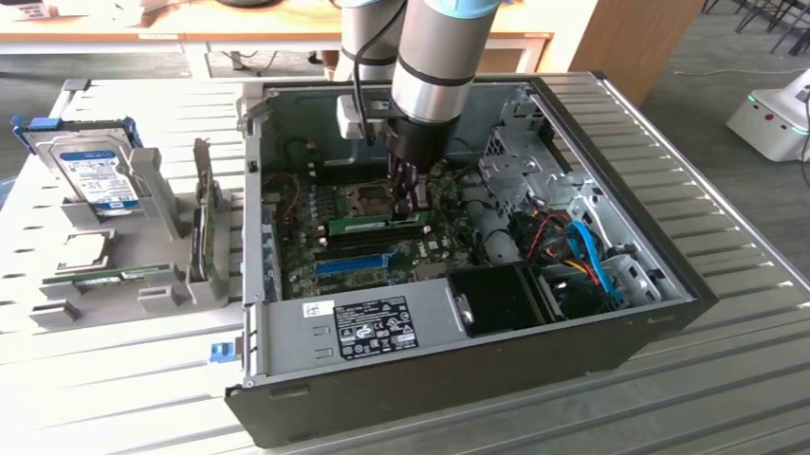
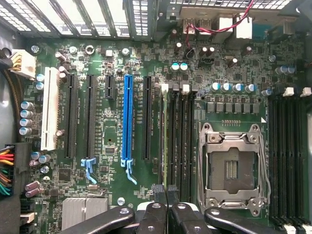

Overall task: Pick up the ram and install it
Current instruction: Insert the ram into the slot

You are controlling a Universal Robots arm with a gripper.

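- Arm [image 1: 424,66] stands near vertical, wrist down inside the case [image 1: 418,393].
- Gripper [image 1: 413,202] is low over the board [image 1: 299,258], tips pointing straight down, just beside the CPU socket [image 1: 360,196] on the exterior view's right.
- Fingers [image 2: 157,191] narrow, pads together, no real gap.
- Tips sit at one end of the ram [image 1: 371,226]. Can't tell if they pinch its edge or just press on it.
- Ram lies level along a slot on the board, long edge up, between CPU socket and blue slot [image 1: 358,263]. Its end toward the exterior view's right is under the tips.
- Case lies flat on the slatted table [image 1: 722,379], open side up.
- In the case, besides the board: grey plate [image 1: 298,336] w/ white label near the front, black shroud [image 1: 500,299] next to it, blue cable [image 1: 589,248] toward the exterior view's right.
- Rack [image 1: 57,313] sits on the exterior view's left, beside the case.
- In the rack: drive [image 1: 99,169] upright at the back, card [image 1: 200,223] on edge nearest the case, 2nd stick [image 1: 108,277] low in front.
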